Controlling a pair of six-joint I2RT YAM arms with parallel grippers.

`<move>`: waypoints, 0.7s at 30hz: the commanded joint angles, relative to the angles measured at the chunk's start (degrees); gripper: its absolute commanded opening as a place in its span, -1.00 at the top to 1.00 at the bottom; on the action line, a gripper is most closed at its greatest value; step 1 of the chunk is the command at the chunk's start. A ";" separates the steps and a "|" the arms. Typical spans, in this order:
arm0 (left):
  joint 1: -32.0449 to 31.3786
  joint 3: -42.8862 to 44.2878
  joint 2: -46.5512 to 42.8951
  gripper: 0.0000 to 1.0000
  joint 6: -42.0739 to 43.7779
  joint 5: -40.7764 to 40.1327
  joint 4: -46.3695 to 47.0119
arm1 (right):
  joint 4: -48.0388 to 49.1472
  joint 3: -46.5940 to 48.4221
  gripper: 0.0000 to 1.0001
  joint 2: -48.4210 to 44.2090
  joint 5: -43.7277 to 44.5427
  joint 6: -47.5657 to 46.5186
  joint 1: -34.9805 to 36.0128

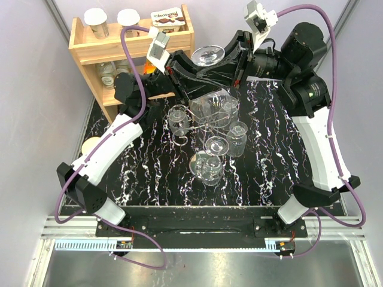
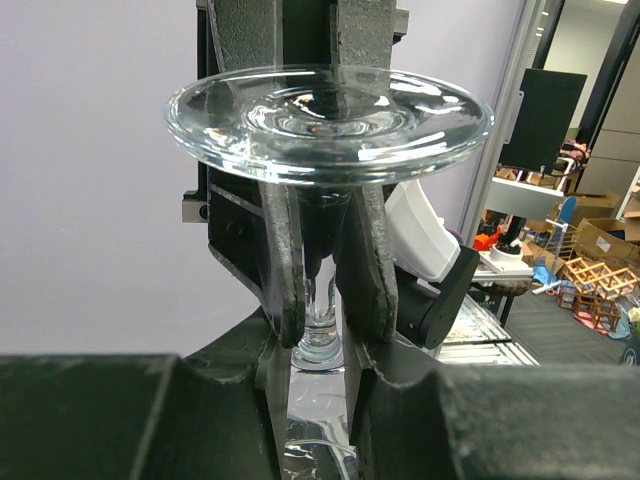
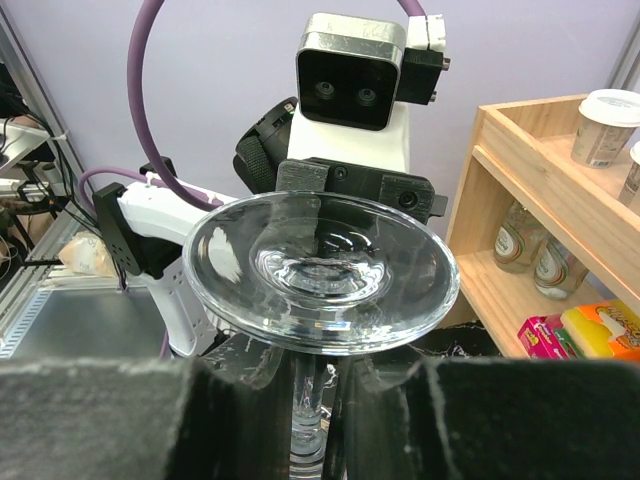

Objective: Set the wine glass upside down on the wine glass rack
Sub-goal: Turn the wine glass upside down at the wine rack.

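- Clear and foot-up, the glass (image 1: 208, 55) hangs in the air over the black marbled counter (image 1: 149, 173), close by the rack (image 1: 192, 162). You cannot tell from here whether it is straight above it.
- Your right hand (image 3: 312, 420) is narrow and pinched on the stem just under the foot. The left wrist view shows its fingers (image 2: 285, 260) pressed to either side.
- Your left hand (image 2: 320, 400) is narrow too, closed on the stem lower down, toward the bowl.
- Step, as I judge it: the glass is already inverted and lifted but not yet hung. With both hands on one stem, this looks like a pass or a two-handed steadying.
- Next move: one hand will probably have to let go. Then pick a free scroll arm and slide the stem in sideways so the foot sits on the wire. Keep the bowl off the glasses already hanging there.
- Count: one glass in hand and one rack. At least three glasses hang on the rack, but they overlap too much for a sure number.
- Also one wooden shelf (image 1: 81, 45), with two lidded cups (image 1: 96, 21) on top.
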 commanded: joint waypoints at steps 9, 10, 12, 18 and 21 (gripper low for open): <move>-0.86 -0.52 -1.91 1.00 -0.37 4.04 -2.96 | 5.31 0.35 0.77 -1.83 2.72 0.48 -0.31; -0.68 -0.69 -2.09 1.00 -0.28 4.13 -3.31 | 5.23 -0.01 0.67 -2.09 2.90 0.48 -0.31; -0.16 -0.52 -2.35 1.00 -0.28 4.21 -3.58 | 5.05 -0.62 0.47 -2.26 2.81 0.31 -0.31; 1.17 -0.52 -3.41 1.00 0.16 4.48 -5.16 | 4.18 -1.59 0.03 -3.32 3.42 -0.66 -0.31; 1.34 -0.61 -3.67 1.00 0.60 4.57 -5.95 | 3.91 -2.29 0.04 -3.67 3.51 -1.27 -0.31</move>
